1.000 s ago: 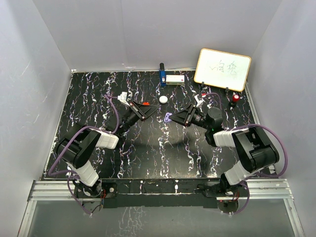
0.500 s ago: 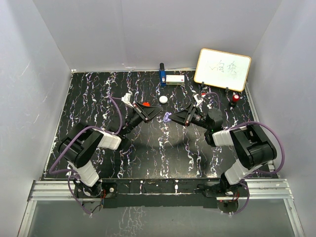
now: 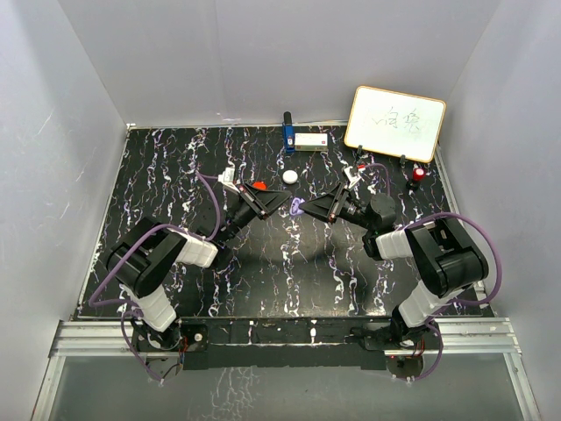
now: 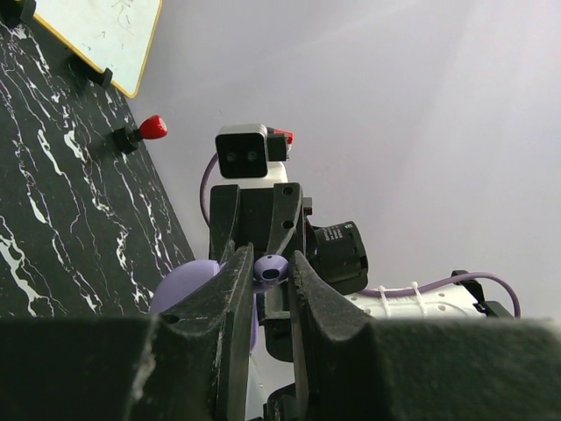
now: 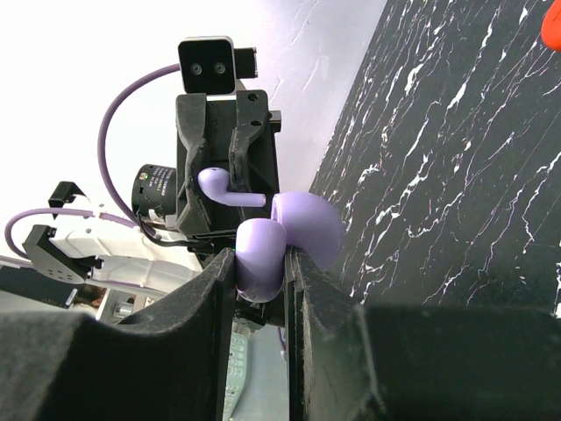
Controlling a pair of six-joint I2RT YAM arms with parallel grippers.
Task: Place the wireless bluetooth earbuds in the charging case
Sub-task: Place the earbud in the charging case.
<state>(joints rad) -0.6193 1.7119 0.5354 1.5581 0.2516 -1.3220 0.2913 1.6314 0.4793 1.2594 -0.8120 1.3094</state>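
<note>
**Earbud held at open case, not seated**

Top view: the left gripper (image 3: 279,203) and right gripper (image 3: 307,210) meet tip to tip above the table (image 3: 166,175). The purple charging case (image 3: 298,209) sits between them, at the right gripper's tips. The earbud is too small to make out here. A white round pod (image 3: 290,176) lies on the table beyond the case.

Left wrist view: the left fingers are clenched on a lavender earbud (image 4: 272,267). The case is just past it, low and left.

Right wrist view: the right fingers are clamped on the case base, lid open. The earbud is just above the case, stem toward the lid; contact is unclear.

Step in hand, as judged: seating the earbud. Keep the case steady, line the stem up with the case socket, and ease in slowly. Let go only once the earbud sits flush with the case; a tilted stem would likely catch on the case rim.
</note>
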